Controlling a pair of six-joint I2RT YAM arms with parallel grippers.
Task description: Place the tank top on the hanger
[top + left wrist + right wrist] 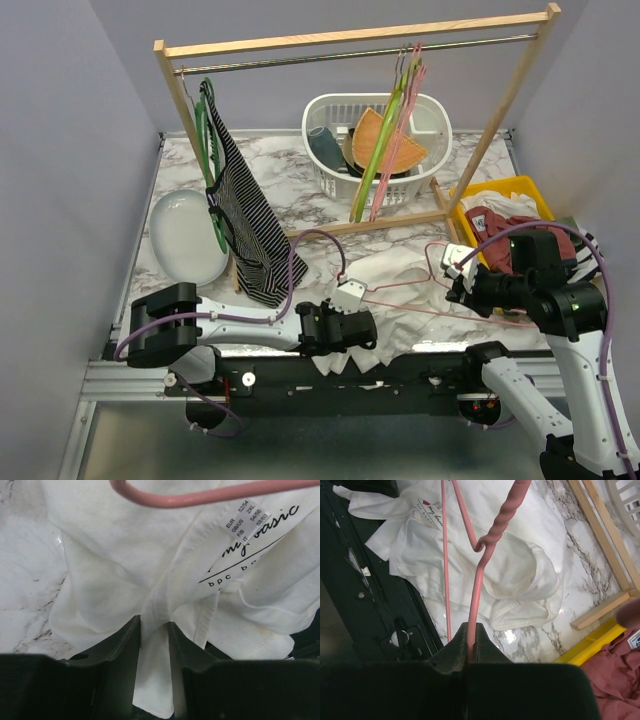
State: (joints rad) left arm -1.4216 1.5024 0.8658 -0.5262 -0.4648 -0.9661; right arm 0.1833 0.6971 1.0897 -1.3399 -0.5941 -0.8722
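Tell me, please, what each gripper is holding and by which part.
Left gripper is closing on the tank top at a fold near its label. Right gripper clamps the hanger by its wire below the twisted neck.

Plain grey walls (60, 150) enclose a marble-patterned table (290, 175) bearing a wooden rack (350, 38).

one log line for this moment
left tool: closing on tank top | right tool: shut on hanger | tank top: crumpled on table

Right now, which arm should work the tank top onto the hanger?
Left, probably. The left gripper is closing on the tank top near its label, close to the hanger; the right gripper is occupied clamping the hanger.
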